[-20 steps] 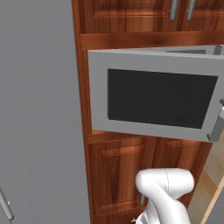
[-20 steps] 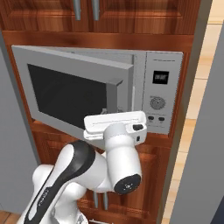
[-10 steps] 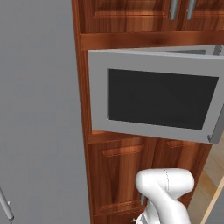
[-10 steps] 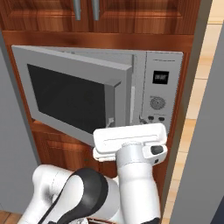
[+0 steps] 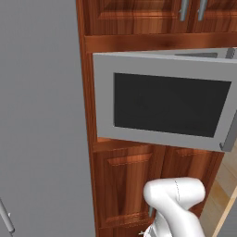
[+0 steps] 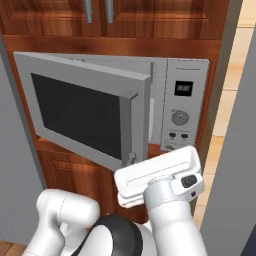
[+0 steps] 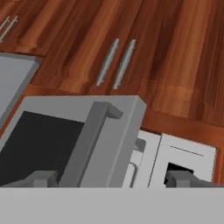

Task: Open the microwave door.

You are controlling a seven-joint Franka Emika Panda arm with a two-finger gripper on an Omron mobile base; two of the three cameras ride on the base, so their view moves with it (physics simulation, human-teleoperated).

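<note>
While the microwave door stands swung partly out from the control panel, its bar handle runs lengthwise straight ahead of the gripper, rising between the two tips. The fingers are spread wide and grip nothing, one either side of the bar, clear of it.

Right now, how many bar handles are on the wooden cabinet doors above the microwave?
2. A left handle and a right handle hang side by side where the two upper cabinet doors meet, above the microwave door. Other handles may lie outside the views.
</note>
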